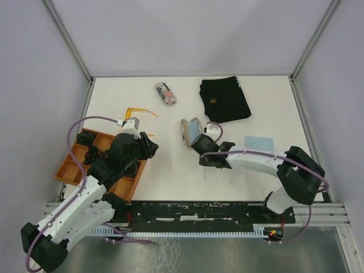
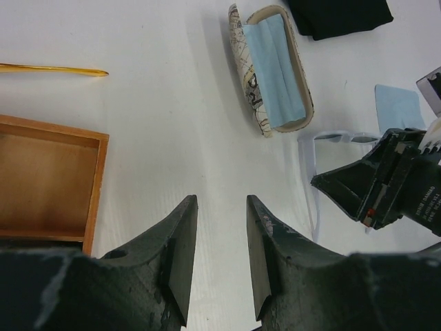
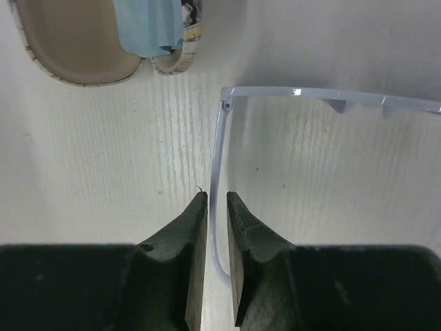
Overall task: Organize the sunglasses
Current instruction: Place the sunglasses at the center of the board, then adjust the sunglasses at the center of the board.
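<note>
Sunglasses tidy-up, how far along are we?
Nothing stowed yet. The right tool straddles a temple of the white sunglasses, jaws slightly apart. The orange sunglasses lie loose beyond the tray; the open case holds only a cloth. Both pairs remain to place.

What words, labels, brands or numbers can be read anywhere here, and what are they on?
No text here is readable.
Closed glasses case: stars-and-stripes print, no legible words.
Black cloth: small gold mark, too small to read.
Open glasses case: printed pattern on the outside, blurred.
Right arm's wrist: white lettering, too small to read.
</note>
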Robot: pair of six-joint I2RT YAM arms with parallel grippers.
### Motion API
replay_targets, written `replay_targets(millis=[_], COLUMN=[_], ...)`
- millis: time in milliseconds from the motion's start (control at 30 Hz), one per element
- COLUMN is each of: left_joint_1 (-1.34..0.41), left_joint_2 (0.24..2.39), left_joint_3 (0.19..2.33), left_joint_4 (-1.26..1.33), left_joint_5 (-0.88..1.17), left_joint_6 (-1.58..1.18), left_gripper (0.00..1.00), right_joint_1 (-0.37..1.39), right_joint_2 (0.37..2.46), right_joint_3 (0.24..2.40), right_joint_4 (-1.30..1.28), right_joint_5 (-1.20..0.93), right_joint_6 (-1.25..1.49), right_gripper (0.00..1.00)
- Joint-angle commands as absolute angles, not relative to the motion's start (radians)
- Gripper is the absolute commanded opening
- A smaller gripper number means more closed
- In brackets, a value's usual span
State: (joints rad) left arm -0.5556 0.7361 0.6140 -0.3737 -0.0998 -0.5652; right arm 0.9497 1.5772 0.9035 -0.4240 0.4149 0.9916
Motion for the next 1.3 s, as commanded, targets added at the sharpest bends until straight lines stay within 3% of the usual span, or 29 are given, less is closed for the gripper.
replay_targets(millis=[0,100,200,333,533,800,1267], left_joint_1=[-0.553,-0.552,-0.552,-0.551,-0.552,-0.552,-0.553], left_joint_2=[0.723,0.724,0.717,0.683,0.674,0.654,0.679], left_joint_3=[0.635,0.661,0.691,0.719,0.751,0.735,0.738], left_joint_4=[-0.381,-0.397,-0.416,-0.427,-0.463,-0.476,-0.490], left_joint_5=[-0.098,-0.088,-0.095,-0.116,-0.120,-0.151,-0.181], left_joint_6=[-0.574,-0.552,-0.538,-0.515,-0.427,-0.400,-0.417], left_gripper=[0.42,0.42,0.42,0.44,0.45,0.45,0.47], right_joint_1=[0.936,0.923,0.918,0.874,0.654,0.593,0.544], right_joint_2=[1.449,1.367,1.337,1.338,1.443,1.636,1.723], right_joint_3=[0.947,0.968,1.008,1.028,1.095,1.229,1.272], right_joint_4=[-0.436,-0.493,-0.598,-0.681,-0.680,-0.728,-0.795], right_joint_5=[0.370,0.369,0.385,0.398,0.090,-0.003,-0.042], right_joint_6=[0.836,0.669,0.484,0.345,0.188,0.067,-0.034], right_gripper=[0.26,0.26,0.35,0.39,0.39,0.41,0.41])
